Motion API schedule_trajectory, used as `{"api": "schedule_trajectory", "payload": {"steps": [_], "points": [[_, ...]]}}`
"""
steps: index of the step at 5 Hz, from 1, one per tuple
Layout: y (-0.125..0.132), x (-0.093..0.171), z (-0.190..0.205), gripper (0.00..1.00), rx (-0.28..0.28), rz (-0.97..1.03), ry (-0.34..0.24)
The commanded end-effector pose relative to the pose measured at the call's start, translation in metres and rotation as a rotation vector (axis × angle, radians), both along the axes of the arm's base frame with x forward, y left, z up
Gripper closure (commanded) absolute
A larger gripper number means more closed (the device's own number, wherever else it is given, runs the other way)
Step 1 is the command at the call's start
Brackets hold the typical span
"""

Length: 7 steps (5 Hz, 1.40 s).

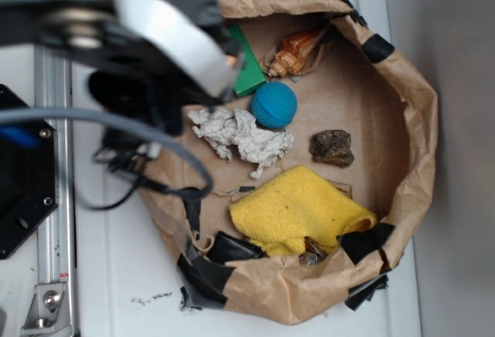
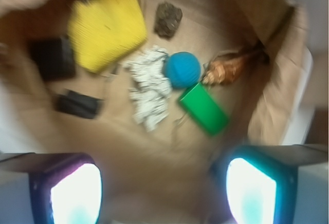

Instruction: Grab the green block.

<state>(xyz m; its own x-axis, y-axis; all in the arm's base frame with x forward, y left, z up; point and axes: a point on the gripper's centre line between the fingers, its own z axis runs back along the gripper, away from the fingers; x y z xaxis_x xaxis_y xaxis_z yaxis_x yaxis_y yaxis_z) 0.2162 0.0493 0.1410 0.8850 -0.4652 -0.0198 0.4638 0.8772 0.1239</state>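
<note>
In the exterior view, a rolled-down brown paper bag (image 1: 410,97) lies open on the white table (image 1: 124,275) and carries everything. The green block (image 1: 249,70) lies flat on the bag floor near the far rim, toward its left side, mostly hidden under the dark robot arm (image 1: 147,28). Just beside it sit the blue ball (image 1: 274,104) and a tan seashell (image 1: 296,52). Crumpled white paper (image 1: 240,136) lies near the middle, a dark rock (image 1: 332,147) toward the right wall, and a folded yellow cloth (image 1: 298,209) at the near rim. From here the gripper itself is not visible, so its opening cannot be told in this view.

In the blurred wrist view, the gripper (image 2: 159,188) shows two fingertips, one at each lower corner of the picture, set wide apart with nothing between them. They touch nothing; bag floor shows below them. The green block lies ahead and slightly right of the gap's centre, its long side angled, next to the blue ball and the shell.

By my reading, the grab has not begun: the block rests untouched, and what remains is lining up over it, descending, and closing.
</note>
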Motion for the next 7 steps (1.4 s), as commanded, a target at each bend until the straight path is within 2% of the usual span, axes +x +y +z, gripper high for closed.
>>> {"api": "schedule_trajectory", "payload": {"steps": [1, 2, 3, 4, 5, 6, 7], "points": [[0.001, 0.033, -0.048, 0.0, 0.075, -0.191, -0.05], [0.006, 0.028, -0.067, 0.0, 0.054, -0.249, -0.022], [0.007, 0.016, -0.085, 0.0, 0.033, -0.325, 0.036], [0.035, 0.002, -0.091, 0.0, -0.04, -0.371, 0.019], [0.039, 0.011, -0.105, 0.0, -0.016, -0.391, 0.027], [0.027, 0.019, -0.12, 1.0, -0.056, -0.402, 0.065], [0.026, 0.022, -0.123, 1.0, -0.045, -0.372, 0.076]]}}
